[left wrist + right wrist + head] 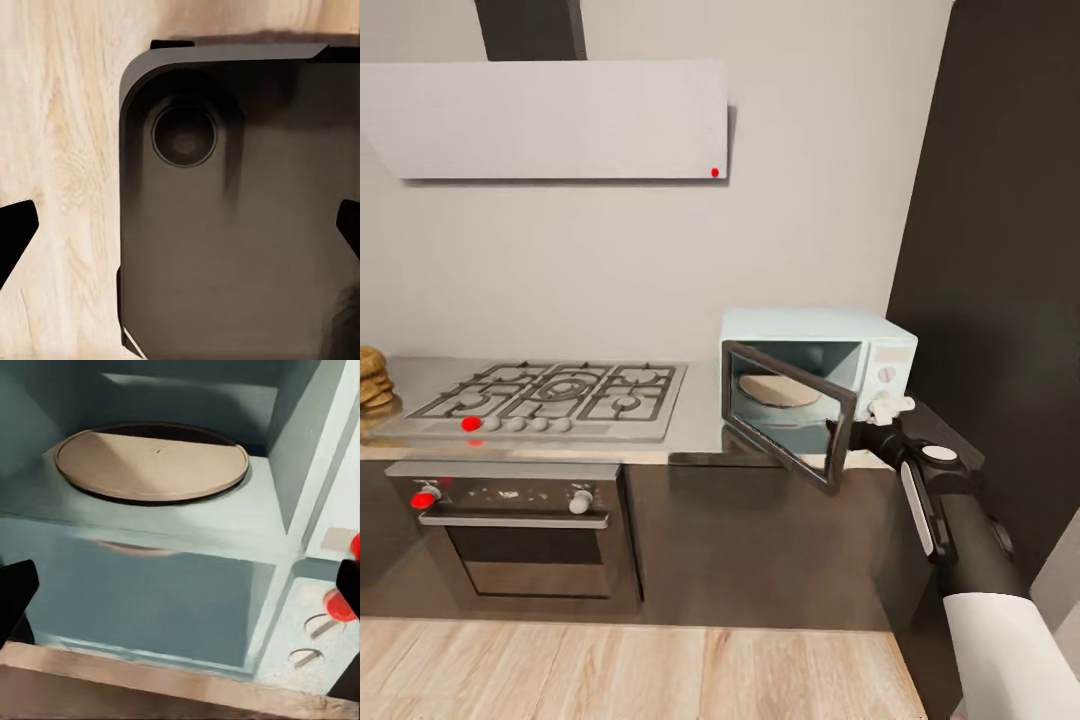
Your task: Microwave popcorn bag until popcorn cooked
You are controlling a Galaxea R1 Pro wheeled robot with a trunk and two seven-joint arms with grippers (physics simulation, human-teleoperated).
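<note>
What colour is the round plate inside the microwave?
Tan-beige; the round plate inside the pale mint-blue microwave shows best in the right wrist view.

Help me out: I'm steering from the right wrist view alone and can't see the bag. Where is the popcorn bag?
Observer: The popcorn bag sits at the far left end of the countertop, beyond the hob, cut off by the picture's edge.
Operator: How does the microwave door stand?
Observer: The door is swung out from the microwave, hinged on its hob side; your right hand is by its free edge.
Operator: And the left hand?
Observer: The left hand is open and holds nothing, above the robot's dark base.
</note>
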